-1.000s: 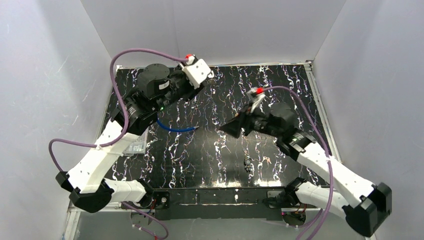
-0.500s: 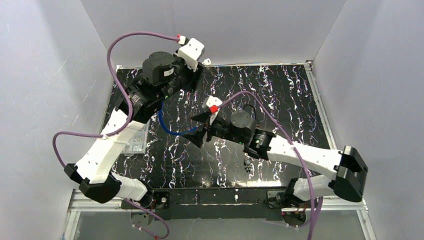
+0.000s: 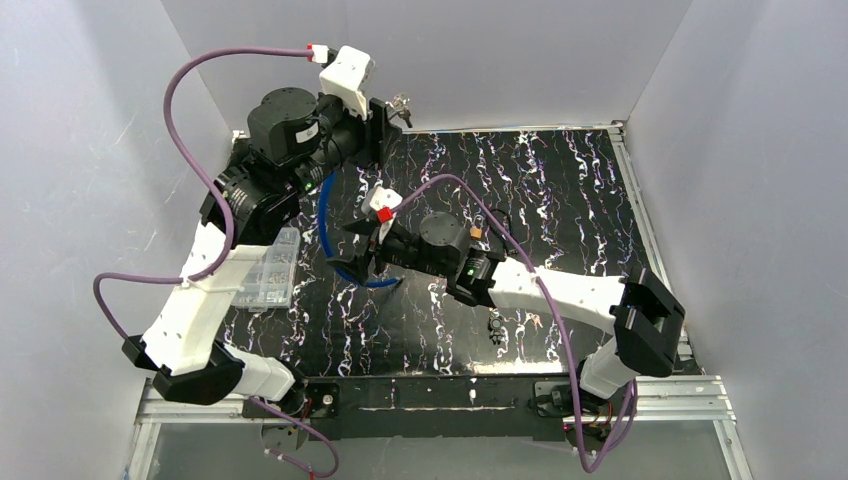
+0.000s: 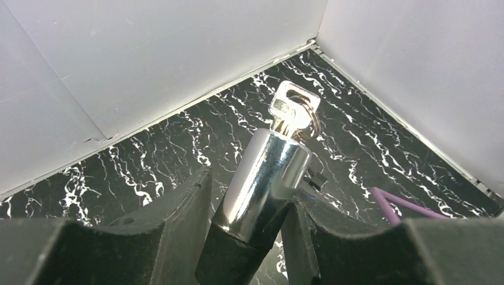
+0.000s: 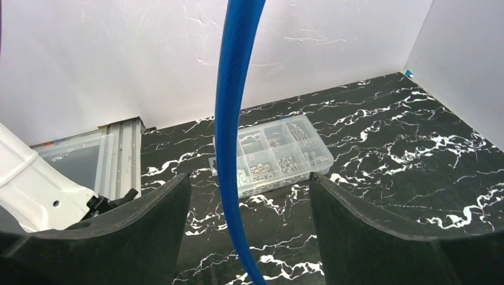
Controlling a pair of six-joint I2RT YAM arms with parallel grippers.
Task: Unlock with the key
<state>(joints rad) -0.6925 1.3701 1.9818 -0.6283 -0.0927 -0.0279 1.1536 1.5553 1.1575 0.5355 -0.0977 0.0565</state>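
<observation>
Left pincer up high, upper left of the overhead view, close to the back wall; it's clamped on the chrome lock, one finger each side of the barrel, barrel tilted up and away from the wrist cam; key sits in the far end of the lock, upper centre of the left wrist view, w/ a ring through its head; so the key is in, but the pincer grips the lock, not the key. Blue cable drops from the lock in a loop toward centre-left of the overhead view; right pincer is there, right arm stretched across from the lower right, jaws spread wide w/ the cable running top to bottom between them; cable sits nearer the left-of-frame finger, touching neither as far as the right wrist view shows. Beyond the cable, mid-frame, a clear parts box w/ compartments of small hardware, flat on the black marbled worktop; in the overhead view it lies at the left edge, partly hidden by the left arm. Small dark item on the worktop, lower centre, just below the right arm; too small to say what it is.
</observation>
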